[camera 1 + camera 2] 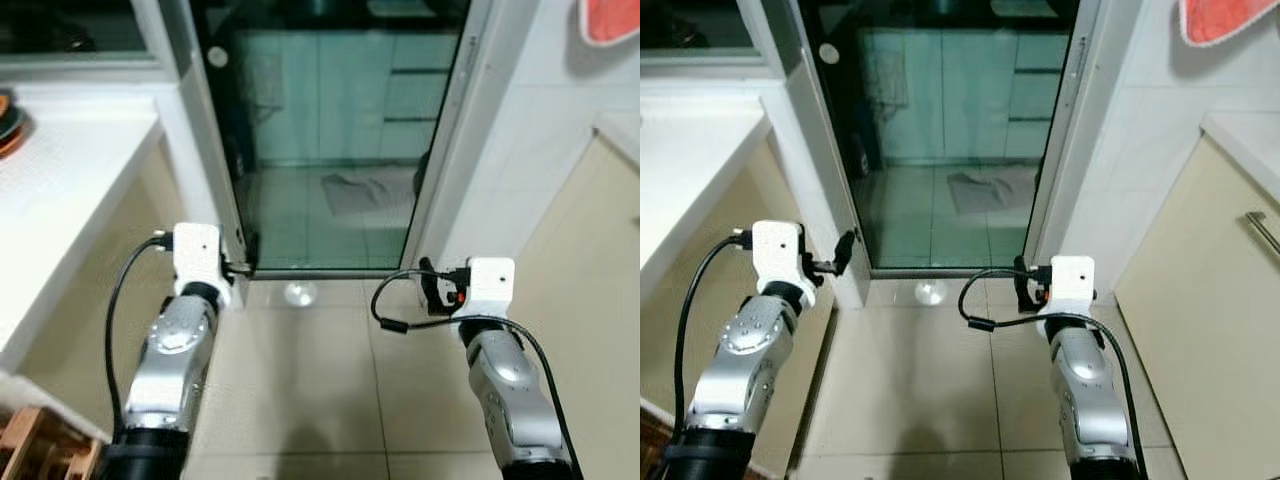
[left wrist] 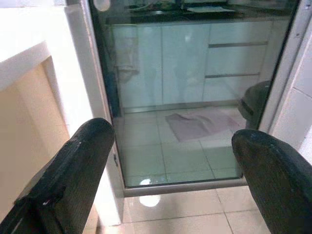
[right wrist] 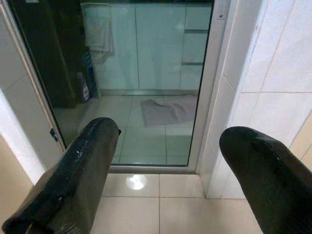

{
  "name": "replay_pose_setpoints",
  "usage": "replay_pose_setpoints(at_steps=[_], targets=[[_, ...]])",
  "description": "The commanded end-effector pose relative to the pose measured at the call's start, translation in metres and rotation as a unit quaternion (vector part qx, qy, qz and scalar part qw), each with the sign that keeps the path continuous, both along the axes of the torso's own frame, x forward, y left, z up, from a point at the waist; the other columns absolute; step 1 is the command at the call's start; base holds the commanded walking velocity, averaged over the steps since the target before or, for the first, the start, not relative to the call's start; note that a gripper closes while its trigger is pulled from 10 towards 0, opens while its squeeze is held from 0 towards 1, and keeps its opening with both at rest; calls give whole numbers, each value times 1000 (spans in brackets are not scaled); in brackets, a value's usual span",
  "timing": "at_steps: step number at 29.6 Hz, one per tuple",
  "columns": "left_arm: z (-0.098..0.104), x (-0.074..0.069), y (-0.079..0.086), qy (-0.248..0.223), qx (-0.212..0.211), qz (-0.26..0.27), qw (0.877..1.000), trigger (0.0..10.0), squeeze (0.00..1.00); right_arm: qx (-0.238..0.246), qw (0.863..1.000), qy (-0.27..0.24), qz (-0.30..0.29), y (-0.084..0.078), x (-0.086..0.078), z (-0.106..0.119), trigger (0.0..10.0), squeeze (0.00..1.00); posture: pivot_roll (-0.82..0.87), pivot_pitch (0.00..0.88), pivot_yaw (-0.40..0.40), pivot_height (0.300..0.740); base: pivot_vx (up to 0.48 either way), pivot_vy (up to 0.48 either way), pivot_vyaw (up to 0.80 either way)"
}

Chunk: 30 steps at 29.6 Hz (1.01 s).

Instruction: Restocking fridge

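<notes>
While I look down through the left eye view, both silver arms reach forward over a pale tiled floor [image 1: 300, 390], facing a dark glass sliding door in a white frame [image 1: 330, 140]. My left claw [image 1: 238, 268] sits close beside the door frame's lower left corner; whether it touches I cannot tell. My right claw [image 1: 432, 285] hangs near the frame's right post. A white counter [image 1: 60, 190] runs along my left.

From the right eye view the scene reads the same, with a cream cabinet with a metal bar handle [image 1: 1220, 330] on my right and a grey cloth lying on the floor behind the glass [image 1: 985, 190].

Along the left wrist view, the two black fingers [image 2: 73, 170] stand wide apart with nothing between them, so that claw is released. Behind the glass I make out pale cabinet fronts.

Along the right wrist view the fingers [image 3: 73, 170] are likewise spread and empty, so this claw is released too.

No fridge and no stock are in any of these pictures, so I judge the task is still at the walking stage. When goods do come, I expect bottles to be heavy and slippery, best taken around the body, and cartons to crush under a hard squeeze.
</notes>
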<state>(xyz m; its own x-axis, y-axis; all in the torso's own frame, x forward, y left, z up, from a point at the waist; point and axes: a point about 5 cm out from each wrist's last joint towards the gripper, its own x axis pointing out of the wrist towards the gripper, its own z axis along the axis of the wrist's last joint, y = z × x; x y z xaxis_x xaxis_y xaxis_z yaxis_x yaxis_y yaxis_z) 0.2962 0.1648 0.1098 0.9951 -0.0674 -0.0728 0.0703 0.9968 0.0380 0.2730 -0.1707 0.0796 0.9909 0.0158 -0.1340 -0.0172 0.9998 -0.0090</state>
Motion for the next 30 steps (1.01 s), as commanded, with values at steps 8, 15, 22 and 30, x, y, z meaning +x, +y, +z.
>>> replay_pose_setpoints(at_steps=[8, 15, 22, 30], targets=[[0, 5, -2, 9, -14, 5, 1000, 10000, 0, 1, 1000, -5, -2, -2, 6, 2, 10000, 0, -121, 0, 38, 740, -104, 0, 0], [1, 6, -3, 6, -14, 8, 1000, 10000, 0, -1, 1000, -7, -2, -2, 6, 2, 10000, 0, -123, 0, 38, 740, -290, 0, 0], [1, 4, -6, 6, -15, 7, 1000, 10000, 0, -4, 1000, -7, -2, -3, 5, 3, 10000, 0, -127, 0, 37, 740, -286, 0, 0], [-1, 2, -7, 9, -16, 5, 1000, 10000, 0, -3, 1000, -2, -3, -4, 2, 0, 10000, 0, -129, 0, 36, 740, -280, 0, 0]])
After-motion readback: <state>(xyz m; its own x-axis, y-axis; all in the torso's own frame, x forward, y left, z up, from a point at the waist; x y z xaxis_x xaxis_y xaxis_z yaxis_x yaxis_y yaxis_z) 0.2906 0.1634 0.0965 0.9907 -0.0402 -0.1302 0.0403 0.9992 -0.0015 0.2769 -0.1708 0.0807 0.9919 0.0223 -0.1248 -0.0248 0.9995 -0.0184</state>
